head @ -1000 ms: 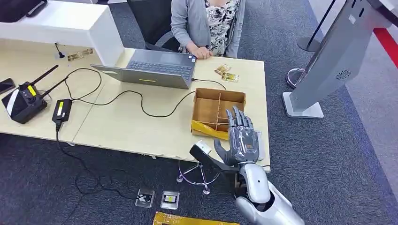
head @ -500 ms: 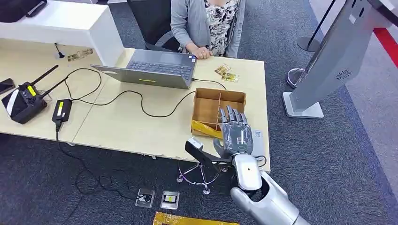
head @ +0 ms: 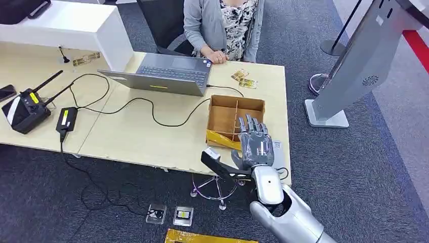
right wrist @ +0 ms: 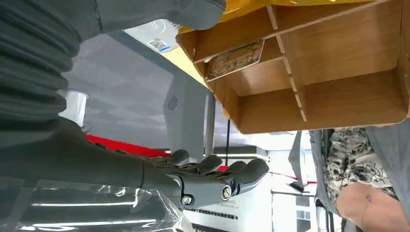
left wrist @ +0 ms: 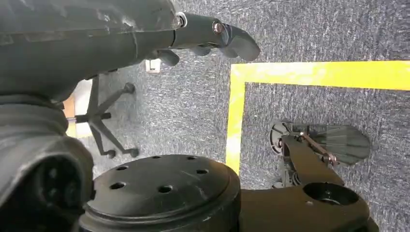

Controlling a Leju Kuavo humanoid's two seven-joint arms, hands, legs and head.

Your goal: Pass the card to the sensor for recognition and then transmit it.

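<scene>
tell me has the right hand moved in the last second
Yes. The right hand has moved a little down and left, judged against the wooden divided box; its fingertips cover about as much of the box as before.

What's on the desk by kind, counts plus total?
Laptop: 1
Divided box: 1
Radio: 1
Power brick: 1
Phone: 1
Gold packet: 3
Total: at least 8

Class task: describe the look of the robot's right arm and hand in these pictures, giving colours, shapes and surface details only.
The right arm is glossy silver with rounded, bulbous shells and a dark gap at the joint. The right hand is grey metal with darker segmented fingers and pale strips along their backs. A black bracket carrying a small white-faced box juts out beside the wrist. In the right wrist view, a grey ribbed cover wraps the wrist.
</scene>
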